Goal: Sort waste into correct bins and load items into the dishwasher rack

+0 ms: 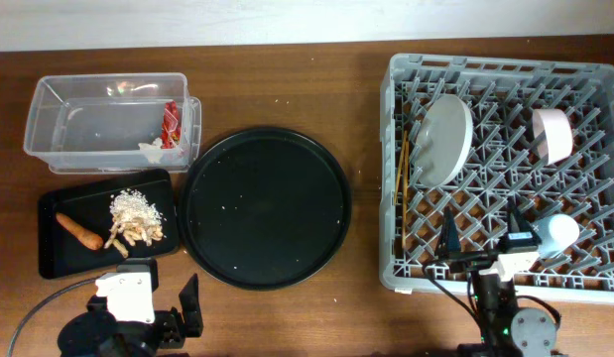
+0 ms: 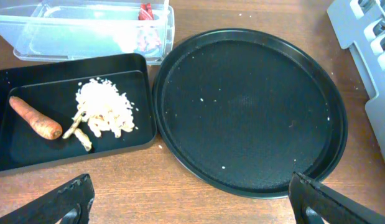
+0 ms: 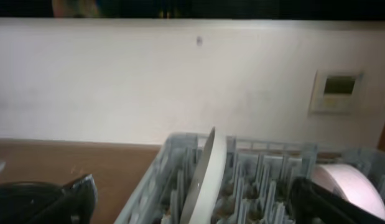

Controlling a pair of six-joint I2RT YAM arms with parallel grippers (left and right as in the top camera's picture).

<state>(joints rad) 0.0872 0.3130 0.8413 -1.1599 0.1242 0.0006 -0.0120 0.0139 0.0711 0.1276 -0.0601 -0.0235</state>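
— Carrot [image 1: 78, 231] and crumbly scraps [image 1: 136, 218] lie in the black tray [image 1: 59, 260] at the near left. The red wrapper [image 1: 170, 124] and paper bit [image 1: 150, 151] sit in the clear box [image 1: 78, 124] just beyond. What could go wrong?
— At the left, little. The left pincer [image 2: 191, 186] hangs spread wide and empty over the near tabletop [image 2: 148, 199], close to that tray; a careless sweep would shove it and scatter the scraps. Further right, the chopsticks [image 1: 403, 174] lie along the left edge of the rack [image 1: 389, 228], and I judge they could slip through its grid. The plate [image 1: 443, 137] only leans on the pegs.
— And the right pincer [image 1: 483, 243]?
— Spread open too, gripping nothing, over the rack's near edge. The cup [image 1: 559, 235] is just beside one finger, so a swing to the right would knock it.
— What can't you make out?
— The paper bit is a pale blur behind the clear wall. Whether there are two chopsticks I cannot tell. The right wrist view is dim and shows only the plate and the bowl [image 1: 552, 134], not the cup
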